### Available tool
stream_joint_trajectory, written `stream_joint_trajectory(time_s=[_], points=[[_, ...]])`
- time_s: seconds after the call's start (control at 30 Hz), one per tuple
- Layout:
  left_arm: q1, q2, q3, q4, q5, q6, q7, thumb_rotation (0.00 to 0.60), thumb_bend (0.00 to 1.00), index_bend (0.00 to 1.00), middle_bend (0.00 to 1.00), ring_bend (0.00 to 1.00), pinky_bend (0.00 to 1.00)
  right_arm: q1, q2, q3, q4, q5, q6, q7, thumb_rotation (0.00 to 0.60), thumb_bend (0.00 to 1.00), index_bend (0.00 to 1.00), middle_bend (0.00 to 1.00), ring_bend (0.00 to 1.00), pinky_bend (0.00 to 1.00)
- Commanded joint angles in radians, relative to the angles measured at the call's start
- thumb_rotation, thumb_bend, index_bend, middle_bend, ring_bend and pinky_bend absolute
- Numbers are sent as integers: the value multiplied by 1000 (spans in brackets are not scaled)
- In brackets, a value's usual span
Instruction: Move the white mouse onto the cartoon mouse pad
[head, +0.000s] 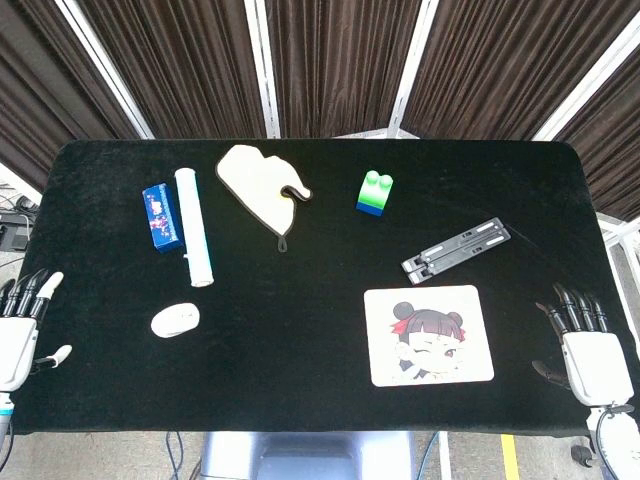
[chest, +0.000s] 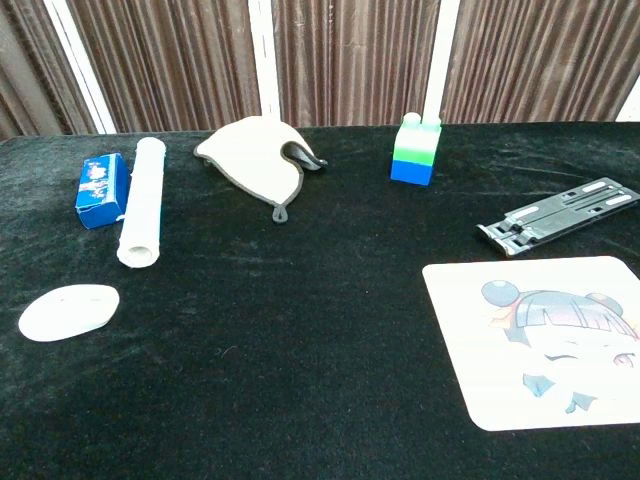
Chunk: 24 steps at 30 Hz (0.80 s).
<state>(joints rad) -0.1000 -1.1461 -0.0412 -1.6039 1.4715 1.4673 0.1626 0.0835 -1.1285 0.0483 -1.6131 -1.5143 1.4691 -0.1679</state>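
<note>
The white mouse (head: 175, 319) (chest: 68, 310) lies on the black table at the front left. The cartoon mouse pad (head: 428, 334) (chest: 545, 338), white with a girl's face, lies flat at the front right. My left hand (head: 22, 325) hovers at the table's left edge, fingers apart and holding nothing, well left of the mouse. My right hand (head: 583, 348) hovers at the right edge, fingers spread and empty, a little right of the pad. Neither hand shows in the chest view.
A white tube (head: 193, 240) (chest: 141, 200) and a blue box (head: 161, 217) (chest: 102, 188) lie behind the mouse. A beige oven mitt (head: 260, 185) (chest: 256, 160) and a green-and-blue block (head: 375, 191) (chest: 416, 149) sit further back, and a grey folding stand (head: 456, 249) (chest: 560, 216) lies behind the mouse pad.
</note>
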Motion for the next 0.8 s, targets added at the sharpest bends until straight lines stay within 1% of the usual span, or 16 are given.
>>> stream_joint_trajectory(time_s=[0.03, 0.37, 0.8], points=[[-1, 1, 0, -3, -2, -2, 2, 600, 116, 0, 0, 0, 0, 1, 0, -2, 1, 2, -4, -4, 600, 15, 179, 0, 0, 0], [-2, -5, 3, -15, -7, -8, 32, 600, 117, 0, 0, 0, 0, -1, 11, -4, -8, 9, -12, 8, 600, 18, 178, 0, 0, 0], [-18, -19, 0, -45, -55, -60, 59, 600, 120, 0, 0, 0, 0, -2, 12, -10, -6, -2, -11, 9, 600, 24, 179, 0, 0, 0]])
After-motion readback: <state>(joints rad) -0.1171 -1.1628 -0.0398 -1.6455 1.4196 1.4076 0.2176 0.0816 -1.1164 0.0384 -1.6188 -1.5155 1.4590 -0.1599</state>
